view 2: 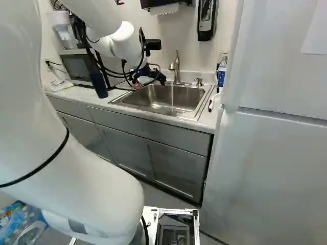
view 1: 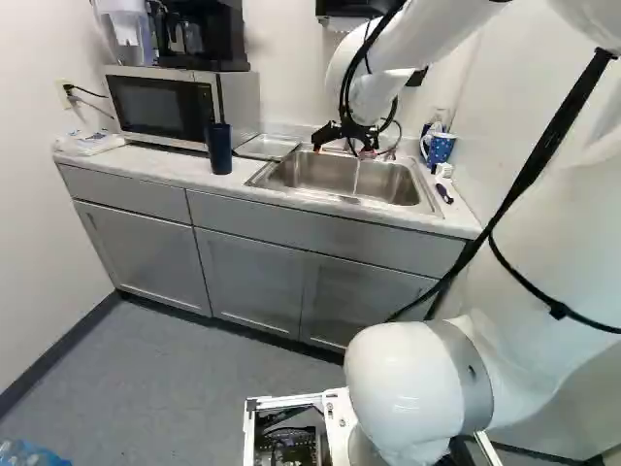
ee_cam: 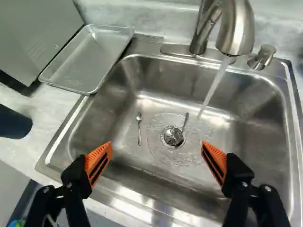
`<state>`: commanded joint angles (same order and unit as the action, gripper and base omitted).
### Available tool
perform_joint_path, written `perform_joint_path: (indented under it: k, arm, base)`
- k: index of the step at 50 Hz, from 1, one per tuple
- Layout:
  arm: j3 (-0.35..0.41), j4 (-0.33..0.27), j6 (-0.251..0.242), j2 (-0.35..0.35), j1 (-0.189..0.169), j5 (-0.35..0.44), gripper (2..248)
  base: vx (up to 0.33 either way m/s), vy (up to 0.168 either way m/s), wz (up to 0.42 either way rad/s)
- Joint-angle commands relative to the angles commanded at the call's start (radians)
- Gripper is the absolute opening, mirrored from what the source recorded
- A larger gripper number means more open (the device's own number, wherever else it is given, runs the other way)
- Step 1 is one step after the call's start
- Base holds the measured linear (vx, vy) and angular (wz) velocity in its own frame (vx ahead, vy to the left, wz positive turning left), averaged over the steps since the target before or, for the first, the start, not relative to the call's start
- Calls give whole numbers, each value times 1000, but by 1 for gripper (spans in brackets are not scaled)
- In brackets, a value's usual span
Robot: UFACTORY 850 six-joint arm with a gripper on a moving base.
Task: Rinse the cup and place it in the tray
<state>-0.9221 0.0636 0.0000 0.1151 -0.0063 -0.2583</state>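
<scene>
In the right base view the gripper [view 2: 150, 83] is over the left part of the sink [view 2: 194, 115]. The wrist view shows the gripper [ee_cam: 157, 150] wide open above the basin, nothing between its orange pads. A dark blue cup [view 1: 220, 148] stands upright on the counter left of the sink; in the wrist view the cup [ee_cam: 13, 124] is partly cut off, beyond one finger's outer side. The metal tray [ee_cam: 85, 61] lies flat between microwave and sink and looks bare. Water [ee_cam: 214, 87] runs from the faucet [ee_cam: 236, 28] into the basin.
Two small spoons [ee_cam: 139, 127] lie in the sink, one by the drain [ee_cam: 173, 136]. The microwave [view 1: 160, 105] stands behind the cup. A blue-and-white patterned mug [view 1: 440, 148] is right of the sink. The refrigerator [view 2: 271, 168] rises at the right of the right base view.
</scene>
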Motion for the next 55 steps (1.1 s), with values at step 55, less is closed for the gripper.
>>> perform_joint_path:
  k: [55]
  arm:
    - [-46, 0, 0, -47, 186, 0, 247]
  base:
    - [0, 0, 0]
